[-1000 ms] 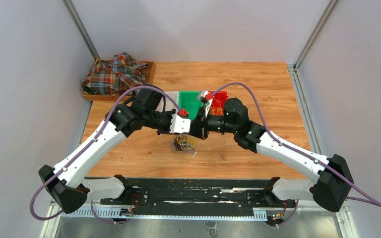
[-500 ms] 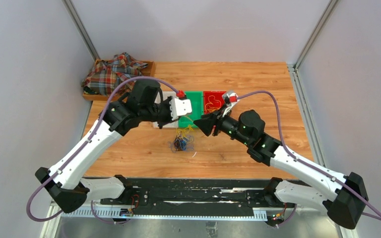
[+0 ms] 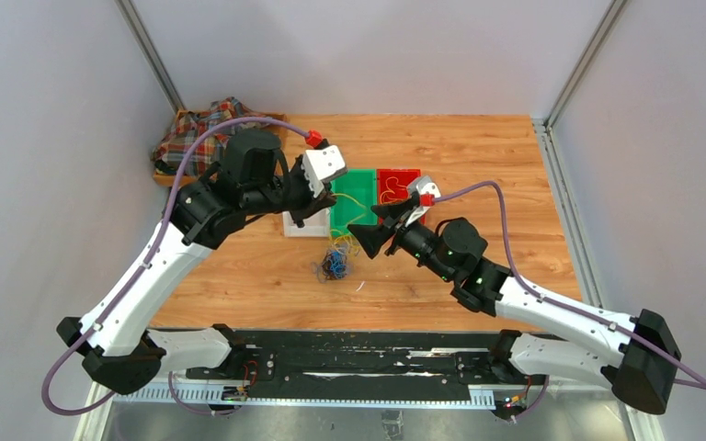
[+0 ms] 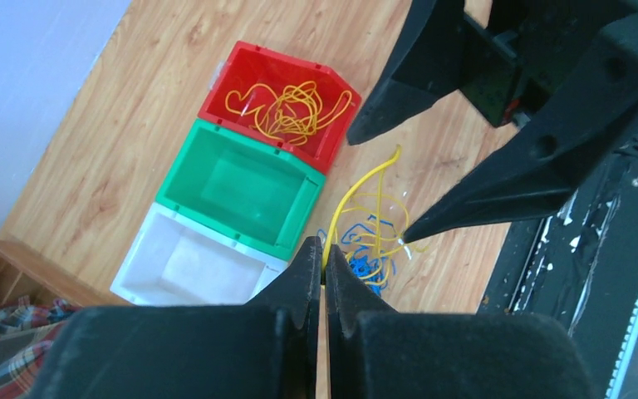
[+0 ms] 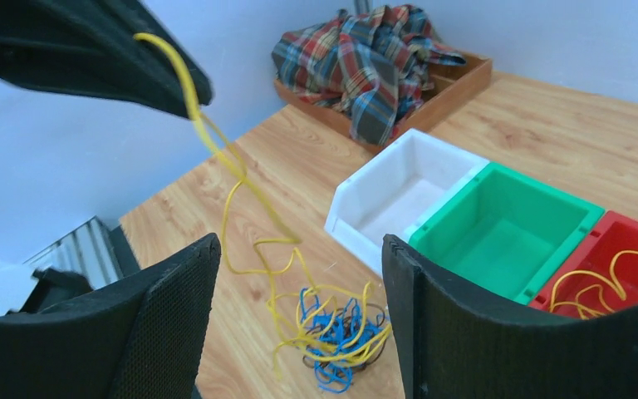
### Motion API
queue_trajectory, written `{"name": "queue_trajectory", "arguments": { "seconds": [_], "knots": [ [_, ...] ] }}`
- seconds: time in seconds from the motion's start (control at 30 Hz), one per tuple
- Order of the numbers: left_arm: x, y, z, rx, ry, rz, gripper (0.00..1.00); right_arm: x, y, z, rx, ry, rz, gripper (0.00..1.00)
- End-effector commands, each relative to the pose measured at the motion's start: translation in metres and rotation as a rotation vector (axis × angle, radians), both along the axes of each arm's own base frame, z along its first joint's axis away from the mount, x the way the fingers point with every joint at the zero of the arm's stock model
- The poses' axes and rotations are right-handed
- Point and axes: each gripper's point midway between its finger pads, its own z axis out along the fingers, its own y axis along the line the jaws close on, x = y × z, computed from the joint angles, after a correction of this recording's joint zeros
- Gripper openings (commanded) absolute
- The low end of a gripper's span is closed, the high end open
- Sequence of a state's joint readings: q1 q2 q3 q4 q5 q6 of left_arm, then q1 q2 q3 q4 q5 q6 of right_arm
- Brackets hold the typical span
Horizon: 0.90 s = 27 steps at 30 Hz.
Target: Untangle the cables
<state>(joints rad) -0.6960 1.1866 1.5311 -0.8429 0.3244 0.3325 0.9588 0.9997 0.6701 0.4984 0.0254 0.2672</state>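
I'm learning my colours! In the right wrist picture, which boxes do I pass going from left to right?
First the white plastic bin → then the green plastic bin → then the red plastic bin.

No writing, label, brand, number or sign can be read in any view: the red bin [image 4: 291, 65], the green bin [image 4: 233, 187], the white bin [image 4: 183, 262] and the wooden table [image 3: 478, 156] show only plain surfaces.

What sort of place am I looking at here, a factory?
Likely a robotics lab test cell: plain walls box in a wooden table, with three coloured bins and tangled cables as props.
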Motion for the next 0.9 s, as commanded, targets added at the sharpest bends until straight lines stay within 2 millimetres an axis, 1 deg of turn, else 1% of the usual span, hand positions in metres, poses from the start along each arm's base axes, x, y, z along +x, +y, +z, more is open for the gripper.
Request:
{"name": "queue_trajectory", "arguments": {
  "seconds": [0.0,0.07,0.17,0.23,0.33,0.4,0.5,0.57,0.6,0.7,0.77,0.87],
  "knots": [
    [-0.009,-0.007,0.019,-0.056,0.017,-0.011,0.00,0.018,0.004,0.027,0.057,-0.075,-0.096,0.71],
    [-0.013,-0.009,0.023,-0.068,0.032,-0.021,0.00,0.029,0.007,0.023,0.046,-0.053,-0.152,0.71],
    [-0.019,-0.011,0.033,-0.093,0.041,-0.041,0.00,0.037,0.016,0.018,0.063,-0.043,-0.160,0.71],
    [-0.022,-0.012,0.042,-0.115,0.034,-0.054,0.00,0.042,0.024,0.008,0.056,-0.020,-0.167,0.71],
    [-0.024,-0.015,0.061,-0.149,0.011,-0.075,0.00,0.045,0.041,-0.007,0.031,-0.007,-0.136,0.71],
    [-0.025,-0.016,0.076,-0.170,-0.012,-0.085,0.00,0.046,0.051,-0.025,-0.008,0.008,-0.125,0.69],
    [-0.027,-0.016,0.102,-0.213,-0.060,-0.096,0.00,0.047,0.054,-0.056,-0.055,0.044,-0.138,0.67],
    [-0.028,-0.016,0.119,-0.238,-0.094,-0.101,0.00,0.048,0.052,-0.077,-0.085,0.067,-0.153,0.64],
    [-0.028,-0.014,0.131,-0.256,-0.121,-0.099,0.00,0.047,0.051,-0.089,-0.103,0.084,-0.160,0.63],
    [-0.026,-0.010,0.154,-0.279,-0.185,-0.085,0.00,0.046,0.044,-0.122,-0.145,0.129,-0.177,0.62],
    [-0.022,-0.007,0.169,-0.283,-0.247,-0.074,0.00,0.042,0.041,-0.144,-0.165,0.163,-0.176,0.62],
    [-0.010,-0.003,0.187,-0.295,-0.317,-0.025,0.00,0.036,0.037,-0.177,-0.209,0.210,-0.178,0.59]
  ]
}}
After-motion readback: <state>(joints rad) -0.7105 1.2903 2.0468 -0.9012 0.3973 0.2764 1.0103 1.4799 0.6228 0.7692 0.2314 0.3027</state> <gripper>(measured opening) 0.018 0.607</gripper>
